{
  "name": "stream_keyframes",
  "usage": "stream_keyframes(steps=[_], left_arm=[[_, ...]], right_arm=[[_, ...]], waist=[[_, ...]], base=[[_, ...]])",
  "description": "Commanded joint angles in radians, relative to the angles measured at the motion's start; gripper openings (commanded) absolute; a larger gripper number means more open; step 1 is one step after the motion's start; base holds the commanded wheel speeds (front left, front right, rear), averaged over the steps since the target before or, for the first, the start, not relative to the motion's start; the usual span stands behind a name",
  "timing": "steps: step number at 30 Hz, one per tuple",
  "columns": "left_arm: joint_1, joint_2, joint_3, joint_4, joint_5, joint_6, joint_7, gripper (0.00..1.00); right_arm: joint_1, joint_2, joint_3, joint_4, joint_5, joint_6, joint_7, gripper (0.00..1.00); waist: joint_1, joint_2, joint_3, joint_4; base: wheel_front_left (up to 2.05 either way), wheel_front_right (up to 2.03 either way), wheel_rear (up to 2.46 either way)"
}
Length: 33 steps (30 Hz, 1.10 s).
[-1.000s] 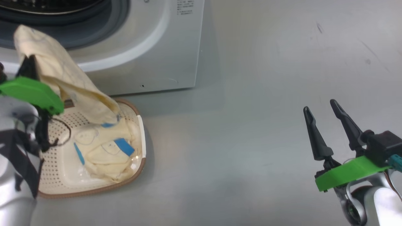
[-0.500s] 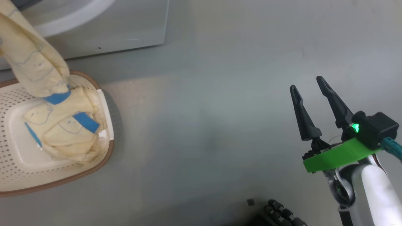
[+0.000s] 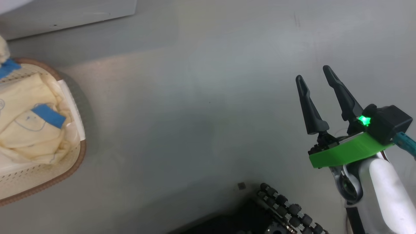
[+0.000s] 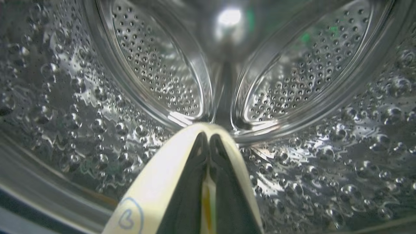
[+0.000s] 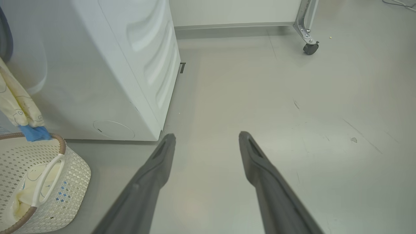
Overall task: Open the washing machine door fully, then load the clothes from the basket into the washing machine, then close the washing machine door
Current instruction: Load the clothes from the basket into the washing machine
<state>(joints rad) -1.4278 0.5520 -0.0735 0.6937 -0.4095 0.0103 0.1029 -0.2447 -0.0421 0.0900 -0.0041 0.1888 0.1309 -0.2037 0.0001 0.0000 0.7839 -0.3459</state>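
My left gripper [image 4: 208,136] is deep inside the washing machine's perforated steel drum [image 4: 156,74], shut on a cream-yellow garment [image 4: 156,188] that wraps over its fingers. The same garment hangs down the washing machine [image 5: 97,65] front, and its blue patch [image 5: 32,133] dangles just above the basket [image 5: 65,182]. More clothes [image 3: 29,130] lie in the basket [image 3: 55,182] at the head view's left edge. My right gripper [image 3: 312,72] hovers open and empty over the floor far to the right. The washing machine door is out of view.
Grey floor stretches between the basket and my right gripper [image 5: 207,135]. A caster wheel [image 5: 310,48] of a metal frame stands at the back right near the wall. My dark wheeled base [image 3: 276,211] shows at the head view's bottom.
The head camera has swung right and down, so the basket and the machine slid up and to the left. The held garment rose out of the basket towards the machine. The right gripper stayed open.
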Motion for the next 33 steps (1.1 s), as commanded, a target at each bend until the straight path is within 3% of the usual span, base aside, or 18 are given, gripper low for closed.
stream_keyframes(steps=[1,5,9,10,11,12,22,33], left_arm=[[-0.046,0.067,0.015,-0.036,0.019,0.001,-0.021,0.00],[-0.095,0.073,0.009,-0.015,0.049,0.006,-0.158,0.00],[-0.119,0.070,-0.002,0.058,0.059,0.022,-0.156,0.00],[-0.121,0.069,-0.006,0.072,0.060,0.022,-0.155,0.35],[-0.121,0.069,-0.009,0.084,0.063,0.024,-0.159,0.81],[-0.120,0.067,-0.012,0.098,0.063,0.024,-0.159,1.00],[-0.036,0.034,-0.025,0.177,0.047,0.030,-0.208,1.00],[0.181,-0.023,-0.036,0.179,0.034,0.065,-0.312,1.00]], right_arm=[[0.009,-0.008,0.015,-0.021,0.009,0.000,-0.010,1.00],[0.000,-0.008,0.024,-0.004,0.020,0.000,-0.022,1.00],[-0.007,-0.008,0.024,0.010,0.024,0.000,-0.030,1.00],[-0.009,-0.008,0.023,0.013,0.025,0.000,-0.031,1.00],[-0.011,-0.008,0.021,0.015,0.026,0.000,-0.032,1.00],[-0.013,-0.008,0.019,0.018,0.027,0.000,-0.034,1.00],[-0.030,-0.008,-0.003,0.026,0.019,0.000,-0.040,1.00],[-0.004,-0.008,-0.042,0.025,0.007,0.000,-0.031,1.00]], waist=[[-0.0001,0.0000,0.014,-0.014],[-0.0001,0.0000,0.028,-0.026],[-0.0001,0.0000,0.033,-0.031],[-0.0001,0.0000,0.034,-0.031],[-0.0001,0.0000,0.035,-0.030],[-0.0001,0.0000,0.035,-0.028],[-0.0001,0.0000,0.007,0.016],[-0.0001,0.0000,-0.100,0.074]], base=[[0.00,0.00,0.00],[0.00,0.00,0.00],[0.00,0.00,0.00],[0.00,0.00,0.00],[0.00,0.00,0.00],[0.00,0.00,0.00],[0.00,0.00,0.00],[0.00,0.00,0.00]])
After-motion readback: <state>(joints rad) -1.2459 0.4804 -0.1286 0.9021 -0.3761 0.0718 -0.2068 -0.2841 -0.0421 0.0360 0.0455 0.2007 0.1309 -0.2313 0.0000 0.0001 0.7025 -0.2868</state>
